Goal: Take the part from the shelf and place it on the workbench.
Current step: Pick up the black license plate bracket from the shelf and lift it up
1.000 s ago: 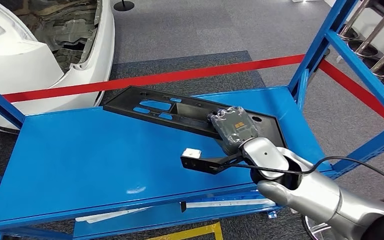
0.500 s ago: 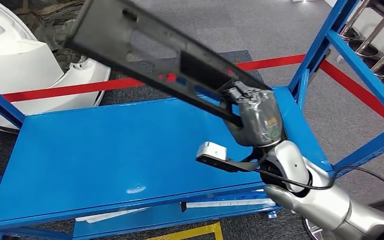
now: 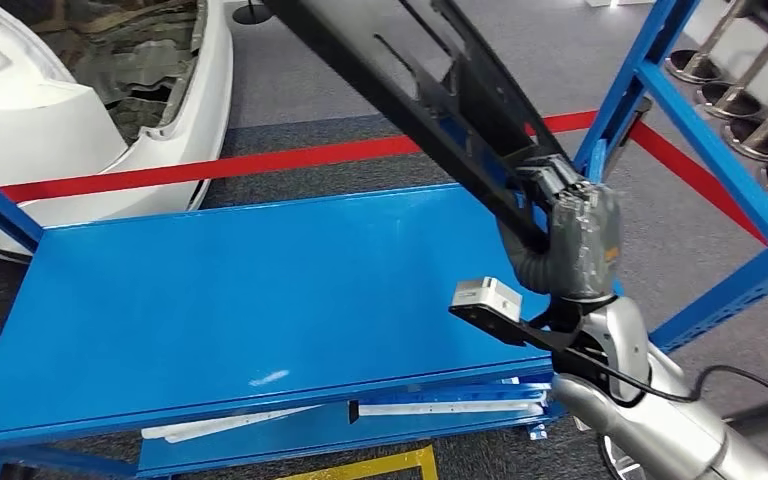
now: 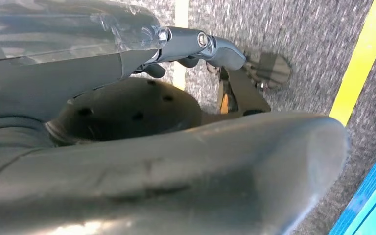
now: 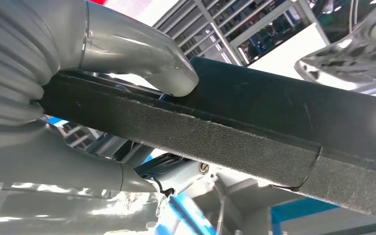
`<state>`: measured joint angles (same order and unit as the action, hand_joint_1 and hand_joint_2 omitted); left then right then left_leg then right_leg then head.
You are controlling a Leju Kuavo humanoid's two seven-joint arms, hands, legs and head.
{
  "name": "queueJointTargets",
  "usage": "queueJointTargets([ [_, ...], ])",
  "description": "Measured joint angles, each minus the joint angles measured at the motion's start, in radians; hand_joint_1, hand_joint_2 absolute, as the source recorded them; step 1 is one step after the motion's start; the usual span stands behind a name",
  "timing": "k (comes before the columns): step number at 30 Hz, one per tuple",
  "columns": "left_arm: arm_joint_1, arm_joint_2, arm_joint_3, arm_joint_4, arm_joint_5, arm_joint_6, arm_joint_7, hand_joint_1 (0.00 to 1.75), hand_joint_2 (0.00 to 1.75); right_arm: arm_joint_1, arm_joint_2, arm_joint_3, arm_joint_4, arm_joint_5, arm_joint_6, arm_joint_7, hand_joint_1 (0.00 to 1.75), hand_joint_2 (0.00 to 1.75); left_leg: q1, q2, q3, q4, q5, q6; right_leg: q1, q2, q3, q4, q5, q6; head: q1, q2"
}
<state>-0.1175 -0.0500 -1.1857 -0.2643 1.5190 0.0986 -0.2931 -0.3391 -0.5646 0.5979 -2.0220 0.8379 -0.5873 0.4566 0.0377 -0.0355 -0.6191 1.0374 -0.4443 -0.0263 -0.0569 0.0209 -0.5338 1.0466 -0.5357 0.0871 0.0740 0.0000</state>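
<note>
Right hand (image 3: pixel 582 240) grips the long black part (image 3: pixel 430 85) at its lower end — held in the air, clear above the blue shelf (image 3: pixel 240 300). Part slants from the hand up and away toward the upper left, leaving the frame at the top edge. Slots and cut-outs show along its length. Right arm (image 3: pixel 640 400) enters from the lower right, a black cable along it. Beyond the shelf — red tape line (image 3: pixel 260 160) on grey carpet, white car body (image 3: pixel 80 90) at upper left.

Silver arm (image 3: pixel 660 420), black cable (image 3: pixel 740 375) (looped), grey plastic-wrapped robot hand (image 3: pixel 582 245)
</note>
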Motion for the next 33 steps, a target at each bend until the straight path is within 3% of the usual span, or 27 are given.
queueJointTargets([
  [3, 0.002, -0.001, 0.000, 0.000, 0.000, 0.001, -0.001, 0.00, 0.00, 0.005, 0.005, -0.006, 0.000, 0.000, 0.000, -0.001, 1.75, 1.75, -0.003, -0.005, -0.016, 0.015, 0.005, -0.018, 0.003, 0.001, -0.025, 0.017, 0.001, -0.040, -0.014, 0.000],
  [4, 0.002, -0.001, 0.000, 0.001, 0.000, 0.001, -0.001, 0.00, 0.00, 0.007, 0.007, -0.008, 0.000, 0.001, 0.000, -0.003, 1.75, 1.75, -0.001, 0.001, -0.024, 0.028, -0.009, -0.021, 0.006, -0.002, -0.034, 0.020, 0.006, -0.052, -0.021, 0.000],
  [5, 0.003, -0.001, 0.000, 0.001, 0.000, 0.001, -0.001, 0.00, 0.00, 0.008, 0.009, -0.012, 0.000, 0.002, 0.000, -0.006, 1.75, 1.75, 0.000, 0.009, -0.037, 0.059, -0.038, -0.022, 0.008, -0.007, -0.042, 0.021, 0.011, -0.062, -0.026, 0.000],
  [7, 0.002, -0.001, 0.000, 0.000, 0.001, 0.002, -0.001, 0.00, 0.00, 0.012, 0.012, -0.019, 0.000, 0.004, -0.001, -0.013, 1.75, 1.75, -0.004, 0.024, -0.074, 0.172, -0.125, -0.019, 0.016, -0.015, -0.057, 0.020, 0.022, -0.078, -0.034, 0.000],
  [9, 0.001, -0.001, 0.000, 0.000, 0.001, 0.004, 0.000, 0.00, 0.00, 0.020, 0.015, -0.024, 0.000, 0.005, -0.002, -0.018, 1.75, 1.75, -0.014, 0.027, -0.094, 0.279, -0.184, -0.011, 0.028, -0.023, -0.072, 0.021, 0.033, -0.088, -0.038, 0.000],
  [10, 0.002, -0.001, 0.000, 0.000, 0.002, 0.005, 0.001, 0.00, 0.00, 0.025, 0.016, -0.025, 0.000, 0.005, -0.002, -0.021, 1.75, 1.75, -0.021, 0.027, -0.082, 0.292, -0.187, -0.002, 0.035, -0.026, -0.078, 0.021, 0.037, -0.092, -0.039, 0.000],
  [12, 0.002, -0.001, 0.000, 0.000, 0.004, 0.007, 0.006, 0.00, 0.00, 0.031, 0.018, -0.030, 0.000, 0.006, -0.008, -0.031, 1.75, 1.75, -0.041, 0.026, -0.006, 0.210, -0.149, 0.026, 0.050, -0.029, -0.085, 0.021, 0.045, -0.096, -0.039, 0.000],
  [14, 0.000, 0.001, 0.000, 0.001, 0.006, 0.012, 0.010, 0.00, 0.00, 0.038, 0.020, -0.040, -0.001, 0.007, -0.028, -0.041, 1.75, 1.75, -0.061, 0.027, 0.079, 0.074, -0.116, 0.066, 0.057, -0.032, -0.088, 0.019, 0.054, -0.097, -0.034, 0.000],
  [16, -0.001, 0.002, 0.001, 0.002, 0.008, 0.018, 0.011, 0.00, 0.00, 0.051, 0.022, -0.052, -0.004, 0.004, -0.057, -0.049, 1.75, 1.75, -0.074, 0.029, 0.110, 0.006, -0.104, 0.085, 0.052, -0.037, -0.090, 0.013, 0.066, -0.090, -0.030, 0.000],
  [19, 0.000, 0.002, 0.001, 0.002, 0.008, 0.014, 0.025, 0.00, 0.00, 0.073, 0.025, -0.062, -0.008, -0.001, -0.083, -0.061, 1.75, 1.75, -0.071, 0.032, 0.111, -0.034, -0.070, 0.083, 0.049, -0.037, -0.095, 0.006, 0.074, -0.076, -0.030, 0.000],
  [21, 0.000, 0.004, 0.002, 0.002, 0.008, 0.006, 0.035, 0.00, 0.00, 0.082, 0.029, -0.070, -0.009, -0.001, -0.089, -0.068, 1.75, 1.75, -0.062, 0.036, 0.102, -0.058, -0.046, 0.081, 0.049, -0.030, -0.113, 0.051, 0.018, -0.065, -0.025, 0.000],
  [23, 0.000, 0.006, 0.002, 0.002, 0.009, -0.003, 0.039, 0.00, 0.00, 0.088, 0.033, -0.075, -0.009, -0.002, -0.092, -0.070, 1.75, 1.75, -0.059, 0.038, 0.080, -0.055, -0.031, 0.079, 0.042, -0.027, -0.141, 0.158, -0.067, -0.053, -0.019, 0.000],
  [24, 0.000, 0.006, 0.002, 0.002, 0.009, -0.006, 0.039, 0.00, 0.00, 0.091, 0.035, -0.075, -0.009, -0.003, -0.092, -0.070, 1.75, 1.75, -0.058, 0.038, 0.067, -0.050, -0.025, 0.077, 0.038, -0.026, -0.149, 0.209, -0.091, -0.047, -0.018, 0.000],
  [25, 0.000, 0.006, 0.002, 0.002, 0.009, -0.009, 0.040, 0.00, 0.00, 0.095, 0.036, -0.076, -0.009, -0.004, -0.092, -0.070, 1.75, 1.75, -0.055, 0.039, 0.053, -0.042, -0.020, 0.074, 0.034, -0.026, -0.146, 0.237, -0.093, -0.041, -0.018, 0.000],
  [26, 0.000, 0.006, 0.002, 0.002, 0.009, -0.010, 0.040, 0.00, 0.00, 0.097, 0.037, -0.078, -0.009, -0.005, -0.092, -0.070, 1.75, 1.75, -0.051, 0.039, 0.038, -0.033, -0.016, 0.070, 0.030, -0.027, -0.128, 0.231, -0.074, -0.034, -0.018, 0.000],
  [27, 0.000, 0.006, 0.003, 0.002, 0.009, -0.011, 0.039, 0.00, 0.00, 0.099, 0.037, -0.081, -0.009, -0.006, -0.092, -0.071, 1.75, 1.75, -0.047, 0.039, 0.023, -0.021, -0.013, 0.066, 0.024, -0.027, -0.093, 0.192, -0.045, -0.028, -0.018, 0.000],
  [29, -0.001, 0.007, 0.003, 0.002, 0.010, -0.012, 0.033, 0.00, 0.00, 0.101, 0.039, -0.088, -0.009, -0.008, -0.093, -0.071, 1.75, 1.75, -0.041, 0.038, -0.007, 0.006, -0.009, 0.055, 0.020, -0.025, -0.016, 0.072, -0.020, -0.017, -0.013, 0.000],
  [31, -0.001, 0.007, 0.004, 0.002, 0.010, -0.009, 0.027, 0.00, 0.00, 0.103, 0.040, -0.095, -0.010, -0.009, -0.092, -0.070, 1.75, 1.75, -0.043, 0.036, -0.026, 0.025, -0.001, 0.042, 0.023, -0.022, 0.013, 0.009, -0.027, -0.023, -0.010, 0.000],
  [33, 0.000, 0.008, 0.004, 0.003, 0.011, -0.007, 0.025, 0.00, 0.00, 0.107, 0.041, -0.098, -0.010, -0.009, -0.092, -0.070, 1.75, 1.75, -0.045, 0.034, -0.035, 0.028, 0.012, 0.029, 0.025, -0.020, 0.003, 0.007, -0.019, -0.045, -0.014, 0.000],
])
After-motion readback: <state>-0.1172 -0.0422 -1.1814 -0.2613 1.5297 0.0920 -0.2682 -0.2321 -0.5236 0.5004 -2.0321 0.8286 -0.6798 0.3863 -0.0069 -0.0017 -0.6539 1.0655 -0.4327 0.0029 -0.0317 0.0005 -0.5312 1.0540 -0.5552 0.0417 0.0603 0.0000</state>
